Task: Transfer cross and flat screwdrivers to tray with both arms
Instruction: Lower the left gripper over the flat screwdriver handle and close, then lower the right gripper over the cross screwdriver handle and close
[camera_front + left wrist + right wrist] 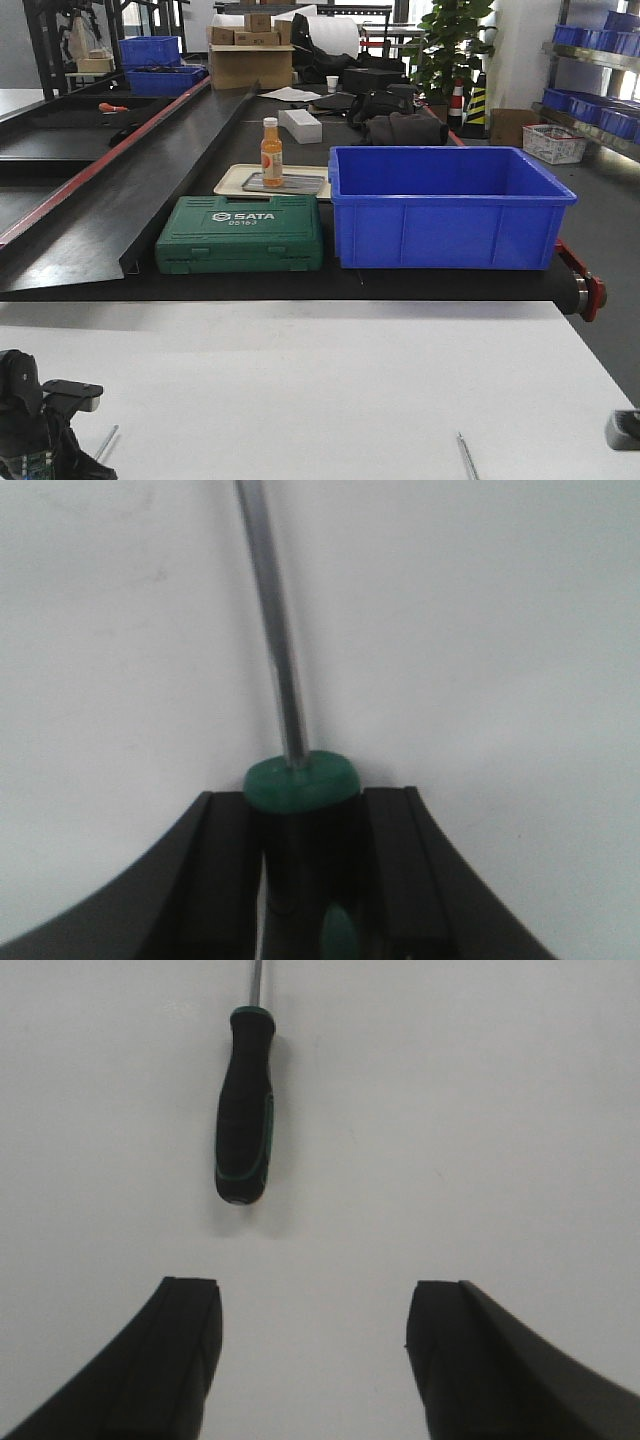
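One screwdriver's green and black handle (300, 825) sits between the fingers of my left gripper (310, 800), which is shut on it. Its steel shaft (275, 630) runs forward over the white table, and its end (105, 441) shows beside my left arm (25, 415). The other screwdriver (243, 1110) lies on the table ahead and left of my right gripper (315, 1295), which is open and holds nothing. Its shaft (466, 456) points away from me. The grey metal tray (300, 184) lies far back on the black belt, on top of a cream tray (232, 178).
An orange bottle (271, 150) stands on the grey tray. A green SATA case (240, 233) and a deep blue bin (445, 205) stand on the belt between the white table and the trays. The belt's roller end (588, 290) sticks out at the right.
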`<state>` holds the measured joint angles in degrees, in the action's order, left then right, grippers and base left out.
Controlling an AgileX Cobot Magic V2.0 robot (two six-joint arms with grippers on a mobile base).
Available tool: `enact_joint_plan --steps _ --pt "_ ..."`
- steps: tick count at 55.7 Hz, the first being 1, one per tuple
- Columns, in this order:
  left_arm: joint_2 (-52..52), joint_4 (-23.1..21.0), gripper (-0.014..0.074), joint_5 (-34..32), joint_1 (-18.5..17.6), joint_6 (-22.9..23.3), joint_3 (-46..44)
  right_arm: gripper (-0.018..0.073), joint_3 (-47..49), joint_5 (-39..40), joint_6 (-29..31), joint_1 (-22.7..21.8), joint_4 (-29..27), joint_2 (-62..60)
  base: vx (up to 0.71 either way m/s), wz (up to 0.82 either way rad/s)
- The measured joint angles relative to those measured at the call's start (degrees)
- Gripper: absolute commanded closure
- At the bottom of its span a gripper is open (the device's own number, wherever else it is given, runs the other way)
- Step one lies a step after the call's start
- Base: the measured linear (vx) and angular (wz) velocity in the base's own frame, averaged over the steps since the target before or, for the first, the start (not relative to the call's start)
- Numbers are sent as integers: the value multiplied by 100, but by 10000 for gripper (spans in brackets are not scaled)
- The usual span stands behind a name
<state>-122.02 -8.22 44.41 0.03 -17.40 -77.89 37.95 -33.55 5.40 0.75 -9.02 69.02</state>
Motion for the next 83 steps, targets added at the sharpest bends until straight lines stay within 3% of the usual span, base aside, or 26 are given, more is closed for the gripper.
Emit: enact_joint_plan --steps 11,25,42,83 --pt "0 -34 478 -40 0 -4 0 76 1077 -186 548 0 -538 1341 0 0" --pt "0 -67 594 -103 -3 -4 0 83 2282 -379 518 439 -558 2802 0 0" --pt "0 -94 594 -141 -3 -4 0 85 3022 -552 -753 728 292 4128 0 0" --pt "-19 -234 594 -309 0 -4 0 106 3179 -75 -821 728 345 4865 0 0"
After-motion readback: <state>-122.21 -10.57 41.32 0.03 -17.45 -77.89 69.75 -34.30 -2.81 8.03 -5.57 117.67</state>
